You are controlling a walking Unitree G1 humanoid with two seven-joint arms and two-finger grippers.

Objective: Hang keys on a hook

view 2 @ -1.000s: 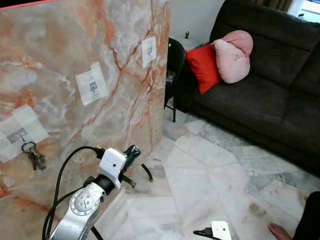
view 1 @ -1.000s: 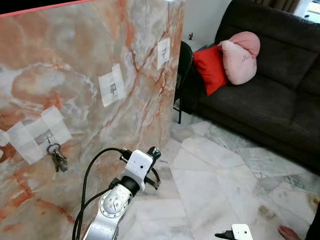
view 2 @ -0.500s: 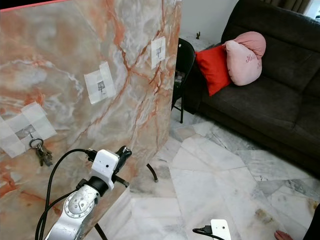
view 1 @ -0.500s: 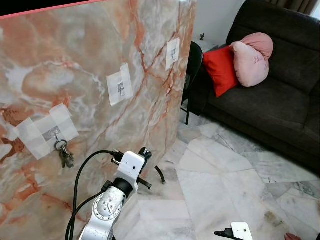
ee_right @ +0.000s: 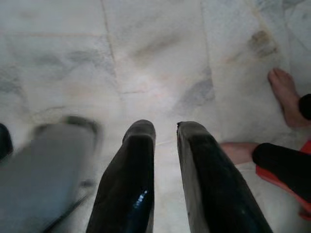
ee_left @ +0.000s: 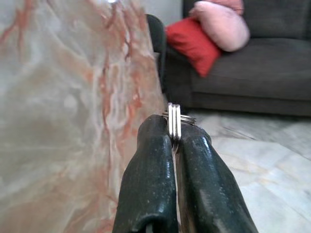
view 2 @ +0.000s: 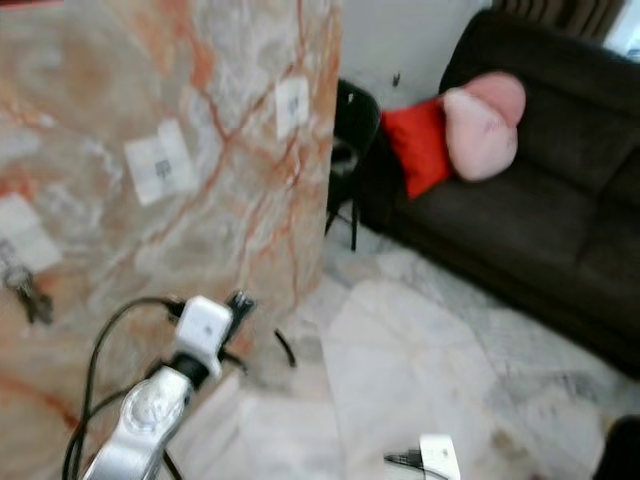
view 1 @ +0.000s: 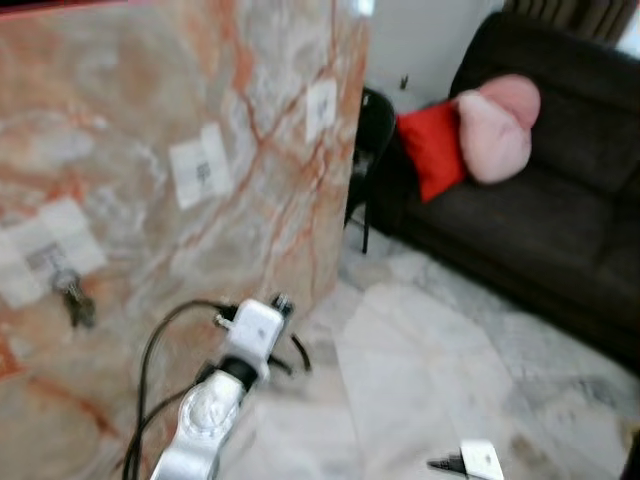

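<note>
The left gripper (ee_left: 174, 141) was clenched on a key ring (ee_left: 174, 121), the two black fingers (ee_left: 150, 179) pressing its metal coils from both sides so that the top of the ring stood free above the tips; I judge it was held this way so the free loop can be slipped over a hook. The ring looked silver, made of a few flat coils close together, and any keys below it were hidden by the fingers. The arm was raised in front of the marble panel (view 1: 150, 130), near its lower part, where white patches (view 1: 195, 170) carry small hooks. Another bunch of keys (view 1: 75, 300) hung already under the lowest patch. The right gripper (ee_right: 163, 145) hung low over the floor (ee_right: 160, 53), its fingers slightly apart and holding nothing, near a person's bare foot (ee_right: 286, 97).
</note>
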